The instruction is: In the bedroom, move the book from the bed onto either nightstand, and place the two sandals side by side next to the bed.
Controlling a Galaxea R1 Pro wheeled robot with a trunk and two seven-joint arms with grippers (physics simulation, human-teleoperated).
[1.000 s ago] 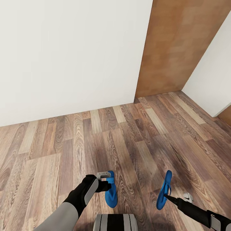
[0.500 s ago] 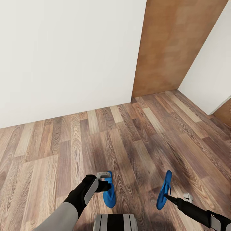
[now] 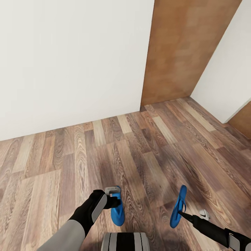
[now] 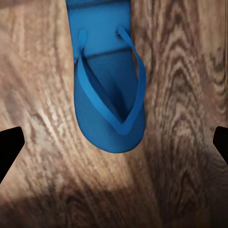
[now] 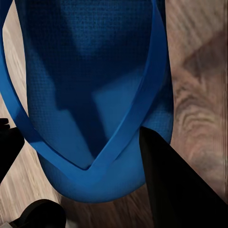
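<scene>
Two bright blue sandals show. One sandal (image 3: 117,211) (image 4: 107,102) lies flat on the wood floor, straps up, just beneath my left gripper (image 3: 113,197) (image 4: 114,145). That gripper is open, its fingertips (image 4: 9,147) spread well wider than the sandal. The other sandal (image 3: 178,205) (image 5: 90,95) hangs edge-on above the floor, and my right gripper (image 3: 181,213) (image 5: 85,156) is shut on it at its strap. The book, the bed and the nightstand are out of view.
A white wall (image 3: 69,62) runs across ahead, with a brown wooden panel (image 3: 181,52) at its right end and another white wall (image 3: 226,76) at the far right. Wood-plank floor (image 3: 139,157) stretches ahead. The robot's base (image 3: 125,242) sits at the frame's lower edge.
The whole view has shifted left, so the camera has turned. The sandal on the floor slid slightly left with the floor under the left gripper. The right sandal stayed in its gripper.
</scene>
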